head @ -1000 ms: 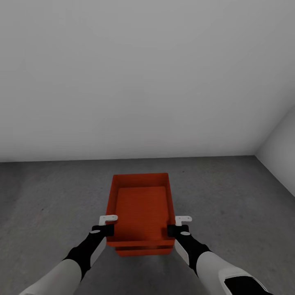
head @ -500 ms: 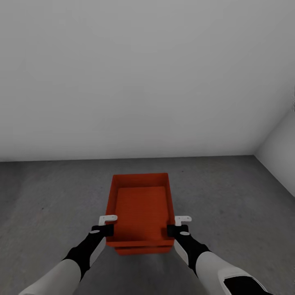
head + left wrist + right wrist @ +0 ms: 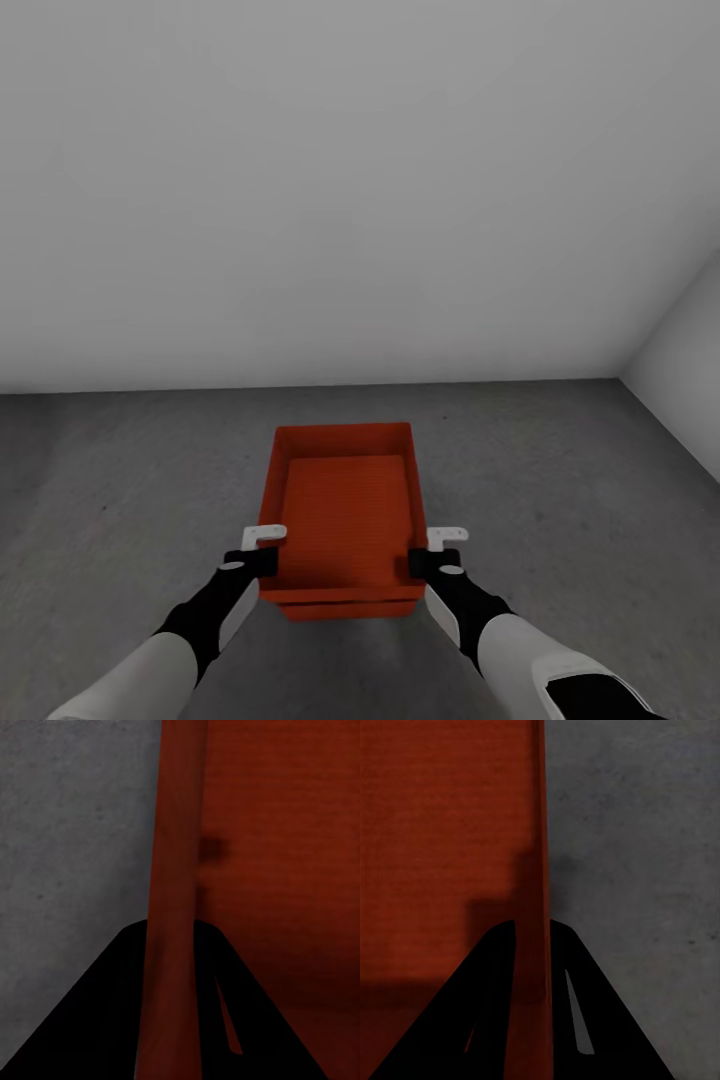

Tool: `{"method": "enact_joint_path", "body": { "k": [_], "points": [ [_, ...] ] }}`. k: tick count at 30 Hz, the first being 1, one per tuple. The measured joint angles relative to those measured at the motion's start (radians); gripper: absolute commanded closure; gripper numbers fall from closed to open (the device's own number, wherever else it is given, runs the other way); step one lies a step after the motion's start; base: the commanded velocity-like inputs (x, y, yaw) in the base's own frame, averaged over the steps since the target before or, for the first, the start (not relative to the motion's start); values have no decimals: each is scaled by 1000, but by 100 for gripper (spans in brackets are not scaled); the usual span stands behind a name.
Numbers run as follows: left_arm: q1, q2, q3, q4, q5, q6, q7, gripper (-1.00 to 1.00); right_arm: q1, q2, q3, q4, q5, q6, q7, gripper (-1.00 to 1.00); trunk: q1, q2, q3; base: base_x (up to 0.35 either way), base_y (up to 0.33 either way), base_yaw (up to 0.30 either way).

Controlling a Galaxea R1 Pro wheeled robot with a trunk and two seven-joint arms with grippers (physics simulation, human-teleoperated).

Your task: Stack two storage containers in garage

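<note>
Both hands, left (image 3: 262,556) and right (image 3: 432,556), clamp the orange-red rectangular plastic container's (image 3: 346,505) side walls; lower level onto the bin (image 3: 345,609) beneath, then release together.

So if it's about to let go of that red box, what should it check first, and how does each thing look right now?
1. On garage ground: ok, grey concrete floor lies all around.
2. Lower bin in place: ok, its edge shows under the held container.
3. Bins lined up: ok, edges look roughly flush.
4. Held container fully seated: cannot tell.
5. Left gripper grip: ok, wall between its fingers.
6. Right gripper grip: ok, wall between its fingers.
</note>
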Motion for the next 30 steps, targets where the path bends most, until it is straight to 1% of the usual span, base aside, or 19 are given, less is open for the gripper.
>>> {"method": "enact_joint_path", "body": {
  "k": [30],
  "points": [
    [0,-4,-5,-2,2,0,8,100,0,-5,-2,0,0,-2,7,100,0,0,0,0,0,0]
  ]
}}
